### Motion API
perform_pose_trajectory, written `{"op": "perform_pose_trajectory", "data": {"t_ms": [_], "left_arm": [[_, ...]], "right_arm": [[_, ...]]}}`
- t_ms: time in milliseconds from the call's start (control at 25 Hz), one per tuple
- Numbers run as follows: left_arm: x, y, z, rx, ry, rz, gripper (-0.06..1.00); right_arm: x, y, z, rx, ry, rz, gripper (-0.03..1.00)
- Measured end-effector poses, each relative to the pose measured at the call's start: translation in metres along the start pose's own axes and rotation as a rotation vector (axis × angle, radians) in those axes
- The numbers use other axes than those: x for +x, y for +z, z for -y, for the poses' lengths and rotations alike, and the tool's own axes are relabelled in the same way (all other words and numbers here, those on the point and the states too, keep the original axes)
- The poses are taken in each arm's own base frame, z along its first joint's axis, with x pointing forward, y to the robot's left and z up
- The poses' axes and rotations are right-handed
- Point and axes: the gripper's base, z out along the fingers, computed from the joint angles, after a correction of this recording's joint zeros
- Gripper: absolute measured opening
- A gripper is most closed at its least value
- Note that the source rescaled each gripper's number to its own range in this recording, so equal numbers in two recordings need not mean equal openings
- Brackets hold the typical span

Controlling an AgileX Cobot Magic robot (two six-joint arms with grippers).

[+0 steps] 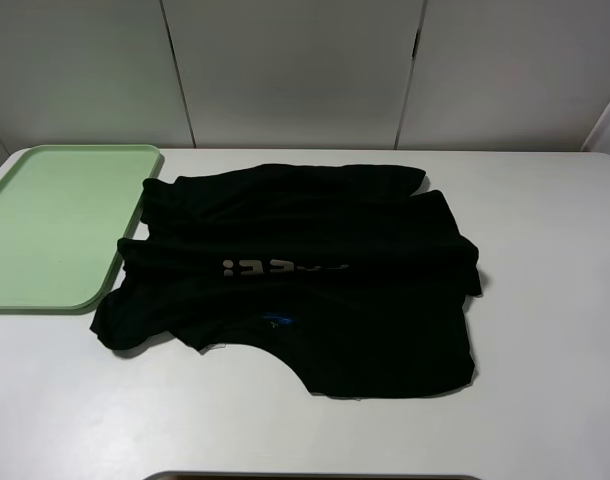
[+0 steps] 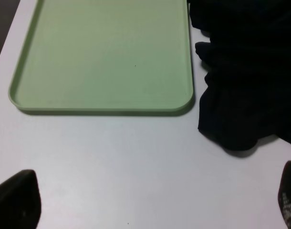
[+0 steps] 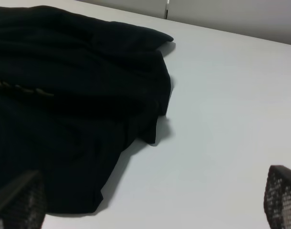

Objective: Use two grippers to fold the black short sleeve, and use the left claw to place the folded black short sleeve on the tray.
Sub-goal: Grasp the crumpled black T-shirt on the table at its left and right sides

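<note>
The black short sleeve (image 1: 305, 280) lies rumpled in the middle of the surface (image 1: 545, 300), with the tray (image 1: 55, 225) just beside it at nine o'clock. The left claw (image 2: 150, 205) is spread wide and holds nothing. The right claw (image 3: 150, 200) is just as wide, held high above the table.

- The left hand (image 2: 152, 202) is spread wide. Its two dark fingertips (image 2: 14, 200) show only at opposite edges of its own wrist view.
- One of those fingertips looks smooth and rounded, while the other carries a pad with pale speckles.
- The right hand (image 3: 150, 202) is spread just as wide, and its fingertips (image 3: 283, 198) are faced with dimpled black pads.
- Both hands hang clear above the worktop (image 2: 112, 157), angled down and forward.
- The arms and wrists are out of sight from the high camera.
</note>
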Motion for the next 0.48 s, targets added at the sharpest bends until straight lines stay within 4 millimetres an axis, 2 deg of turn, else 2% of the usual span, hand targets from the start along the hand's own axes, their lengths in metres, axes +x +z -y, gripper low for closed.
{"op": "perform_pose_trajectory", "data": {"t_ms": [480], "left_arm": [[0.0, 0.0, 0.0, 0.0, 0.0, 0.0, 1.0]], "right_arm": [[0.0, 0.0, 0.0, 0.0, 0.0, 0.0, 1.0]]}}
